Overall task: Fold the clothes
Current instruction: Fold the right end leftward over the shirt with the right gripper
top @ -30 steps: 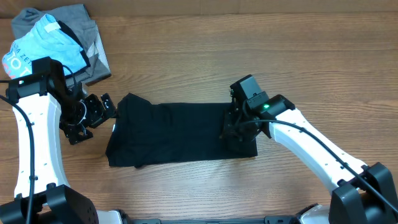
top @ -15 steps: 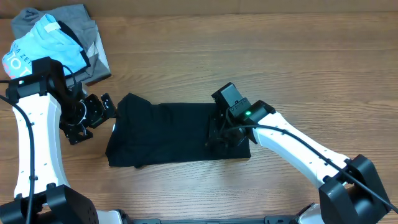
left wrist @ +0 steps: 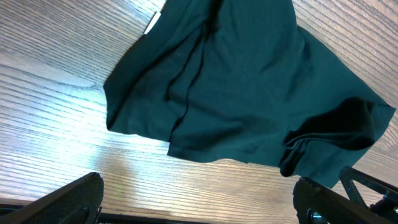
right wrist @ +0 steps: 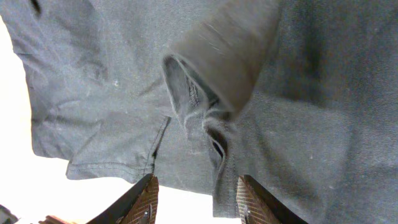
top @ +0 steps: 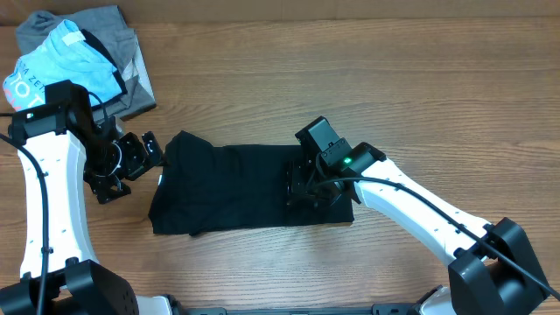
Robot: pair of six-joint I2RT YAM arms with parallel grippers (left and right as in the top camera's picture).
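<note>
Mid-table on the wooden table (top: 394,70), the black T-shirt (top: 227,188) lying as a flat strip, my right gripper (top: 302,189) over its right end, jaws partly parted, bunched fold beyond them, my left gripper (top: 131,162) spread wide, empty, just beside the shirt's left edge.

White arm links (top: 61,210), black joints (top: 68,98), black cables (top: 455,225)

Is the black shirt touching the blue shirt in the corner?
Apart. The overhead view shows bare wooden table between the black T-shirt and the light blue shirt lying on the grey garment.
</note>
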